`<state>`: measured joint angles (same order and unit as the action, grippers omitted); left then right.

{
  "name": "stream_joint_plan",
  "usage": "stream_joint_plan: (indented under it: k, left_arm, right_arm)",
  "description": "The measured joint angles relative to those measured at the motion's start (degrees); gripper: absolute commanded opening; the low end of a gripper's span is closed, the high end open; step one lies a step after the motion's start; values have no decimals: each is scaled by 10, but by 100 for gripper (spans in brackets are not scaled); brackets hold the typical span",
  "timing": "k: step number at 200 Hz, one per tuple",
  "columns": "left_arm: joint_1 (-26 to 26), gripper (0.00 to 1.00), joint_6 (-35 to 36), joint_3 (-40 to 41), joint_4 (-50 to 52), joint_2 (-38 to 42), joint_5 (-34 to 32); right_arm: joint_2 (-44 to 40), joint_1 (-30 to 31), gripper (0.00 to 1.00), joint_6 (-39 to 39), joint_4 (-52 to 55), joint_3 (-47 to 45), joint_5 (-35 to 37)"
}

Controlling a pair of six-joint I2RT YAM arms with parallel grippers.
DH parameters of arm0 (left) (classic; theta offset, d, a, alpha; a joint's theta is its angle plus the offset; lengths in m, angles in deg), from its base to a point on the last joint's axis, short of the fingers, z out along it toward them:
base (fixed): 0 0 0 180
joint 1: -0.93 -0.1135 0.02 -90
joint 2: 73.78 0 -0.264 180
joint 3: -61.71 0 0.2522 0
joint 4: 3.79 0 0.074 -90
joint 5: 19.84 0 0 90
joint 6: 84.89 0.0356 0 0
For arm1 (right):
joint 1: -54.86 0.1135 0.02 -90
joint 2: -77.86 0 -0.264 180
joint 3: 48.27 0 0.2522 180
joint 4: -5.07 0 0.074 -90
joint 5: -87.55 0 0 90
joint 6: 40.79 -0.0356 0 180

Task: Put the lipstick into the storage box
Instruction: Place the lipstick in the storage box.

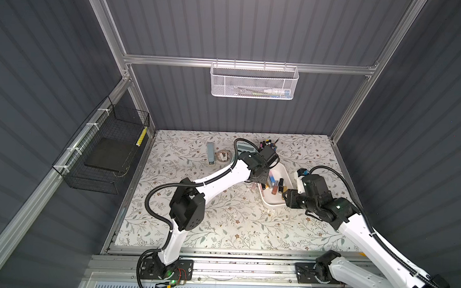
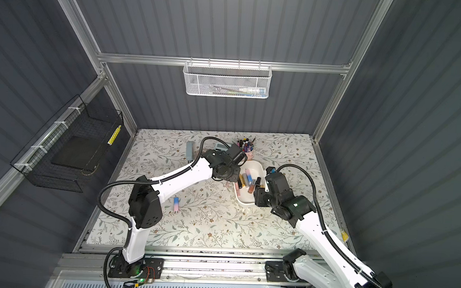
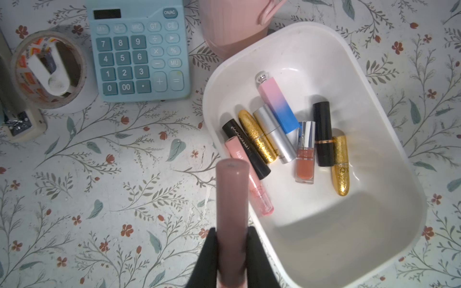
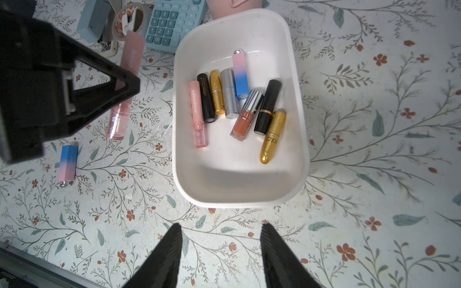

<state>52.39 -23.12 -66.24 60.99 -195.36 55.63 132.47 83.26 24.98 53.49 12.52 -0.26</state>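
Left gripper point(image 3: 232, 232) pinches pink lip-gloss tube point(image 3: 232, 189), apparently just outside storage box point(image 3: 324, 219) rim; carry inward, release low. Right gripper point(image 4: 220, 225) spread, empty.

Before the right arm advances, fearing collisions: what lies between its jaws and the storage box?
Right wrist view: only bare tabletop between the right gripper, jaws open, and the storage box.

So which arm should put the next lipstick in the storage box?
Left: the left gripper is shut on a pink lip gloss tube close beside the storage box; the right gripper is open and empty.
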Motion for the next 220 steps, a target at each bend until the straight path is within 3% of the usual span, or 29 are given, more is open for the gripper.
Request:
stream_joint_plan:
  k: [76,128,160,205,220]
  left_arm:
    - [0,0,-5,-149,-1,-152,45]
    - [0,0,-19,-152,-16,-168,63]
    - [0,10,-24,-135,-33,-168,67]
    - [0,10,-24,-130,-40,-168,67]
    - [0,16,-24,-130,-40,-168,67]
  right_arm:
    - [-21,-3,54,-2,6,0,9]
    - [-20,-3,54,-2,5,-12,8]
    - [-20,-4,55,-2,5,-14,8]
    - [-16,-6,55,-2,4,-15,8]
    - [-16,-7,55,-2,2,-16,8]
